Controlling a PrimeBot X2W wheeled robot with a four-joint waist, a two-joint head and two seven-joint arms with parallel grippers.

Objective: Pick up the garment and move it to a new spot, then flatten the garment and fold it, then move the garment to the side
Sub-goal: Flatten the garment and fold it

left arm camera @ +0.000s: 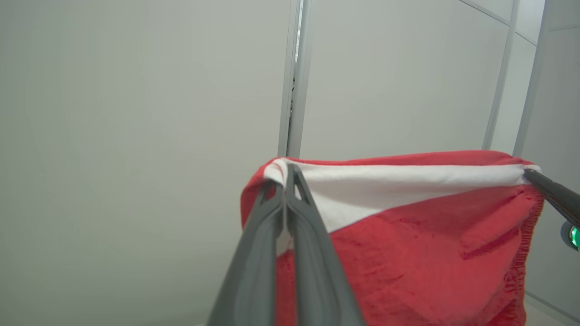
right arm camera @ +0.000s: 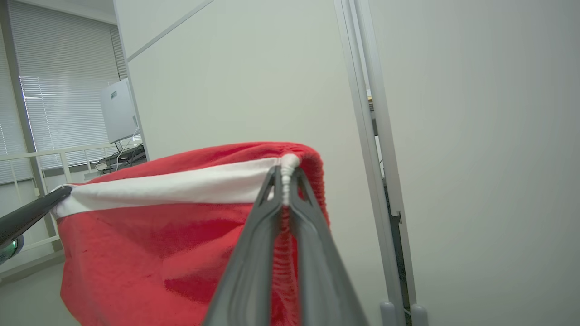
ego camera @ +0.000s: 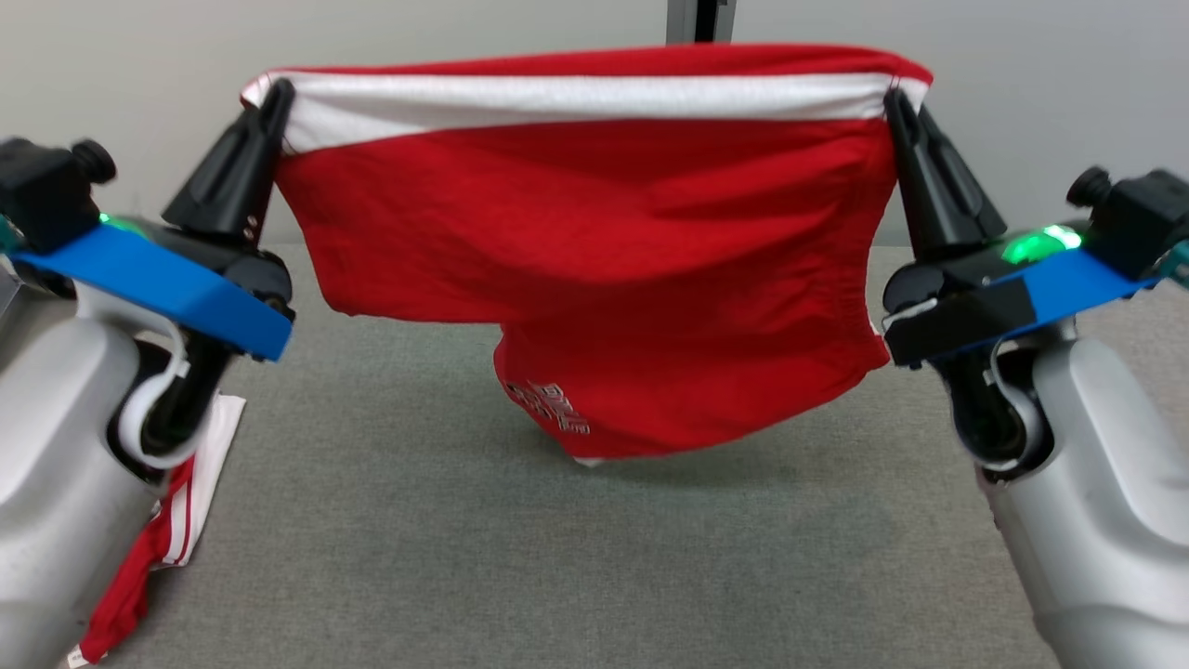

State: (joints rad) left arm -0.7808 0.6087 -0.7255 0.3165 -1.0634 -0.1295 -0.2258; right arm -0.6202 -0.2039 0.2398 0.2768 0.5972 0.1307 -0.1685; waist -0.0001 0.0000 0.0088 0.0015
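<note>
A red garment with a white band along its top hangs in the air, stretched between both grippers above the grey table. Its lower part sags and shows pale lettering near the bottom. My left gripper is shut on the garment's top left corner, and my right gripper is shut on the top right corner. In the left wrist view the garment bunches around my left gripper, fingers pressed together. The right wrist view shows my right gripper pinching the gathered edge of the garment.
Another red and white piece of cloth lies at the table's left edge under my left arm. A pale wall with a vertical frame stands behind the table. A monitor and a railing show in the right wrist view.
</note>
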